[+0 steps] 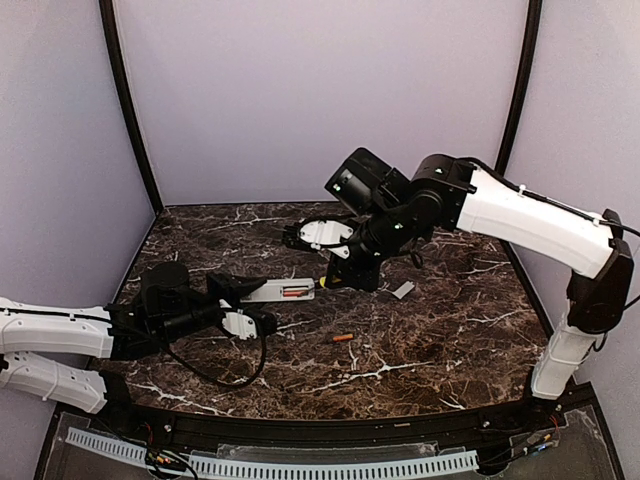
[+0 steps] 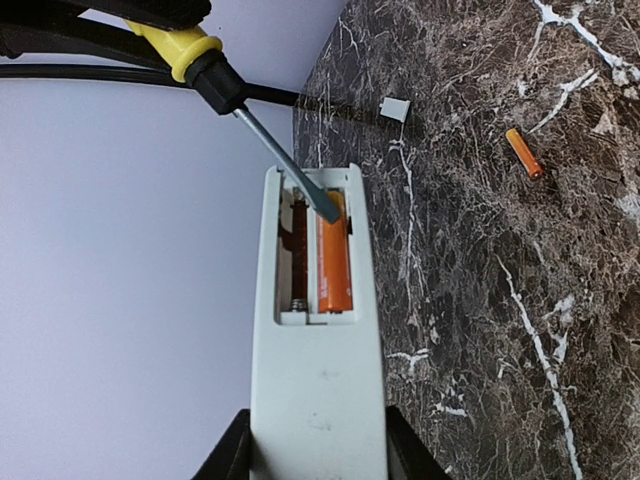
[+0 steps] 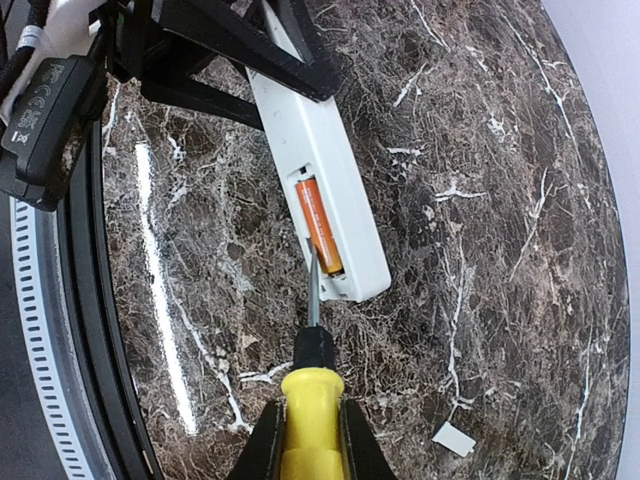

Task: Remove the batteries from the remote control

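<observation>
My left gripper (image 2: pixel 318 455) is shut on the near end of the white remote control (image 2: pixel 315 380), holding it back side up with the battery bay uncovered. One orange battery (image 2: pixel 335 265) lies in the right slot; the left slot shows only its spring. My right gripper (image 3: pixel 310 440) is shut on the yellow handle of a screwdriver (image 3: pixel 312 420), whose blade tip rests against the far end of that battery (image 3: pixel 320 225). A second battery (image 1: pixel 343 338) lies loose on the marble table. From above, the remote (image 1: pixel 283 291) sits between the two arms.
A small grey-white cover piece (image 1: pixel 403 290) lies on the table to the right of the remote, also seen as the cover (image 3: pixel 454 438). A black-and-white round piece is part of my right arm. Lilac walls enclose the marble table (image 1: pixel 450 340).
</observation>
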Tool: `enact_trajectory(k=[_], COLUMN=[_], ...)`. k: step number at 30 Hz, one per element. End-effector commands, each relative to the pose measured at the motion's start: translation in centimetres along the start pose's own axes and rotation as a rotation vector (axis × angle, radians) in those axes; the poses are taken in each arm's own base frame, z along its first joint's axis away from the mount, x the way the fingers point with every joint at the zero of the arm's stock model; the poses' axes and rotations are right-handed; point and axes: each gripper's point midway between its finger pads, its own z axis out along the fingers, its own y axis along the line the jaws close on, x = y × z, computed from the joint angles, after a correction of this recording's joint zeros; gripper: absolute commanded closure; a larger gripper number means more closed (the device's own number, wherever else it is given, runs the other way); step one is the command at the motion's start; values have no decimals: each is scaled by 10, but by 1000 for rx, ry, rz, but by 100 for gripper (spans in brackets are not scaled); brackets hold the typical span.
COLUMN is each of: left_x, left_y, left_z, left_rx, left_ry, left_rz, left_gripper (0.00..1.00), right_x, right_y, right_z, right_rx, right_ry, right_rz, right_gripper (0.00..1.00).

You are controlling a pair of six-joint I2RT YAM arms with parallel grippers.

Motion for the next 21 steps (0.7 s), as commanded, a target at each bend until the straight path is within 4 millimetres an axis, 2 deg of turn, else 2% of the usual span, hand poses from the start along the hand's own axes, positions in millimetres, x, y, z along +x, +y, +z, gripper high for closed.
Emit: enact_trajectory(k=[1, 21], left_x=[0, -6], left_y=[-1, -2], left_z=[-3, -3], left_rx=[-6, 16], left_ry=[-12, -41], left_rz=[-2, -29], left_gripper=[100, 100], right_x=[-14, -13], right_y=[-6, -6], right_z=[-11, -8], right_rx=[57, 92], right_ry=[-47, -34], right_rz=[-7, 7], right_gripper=[100, 100])
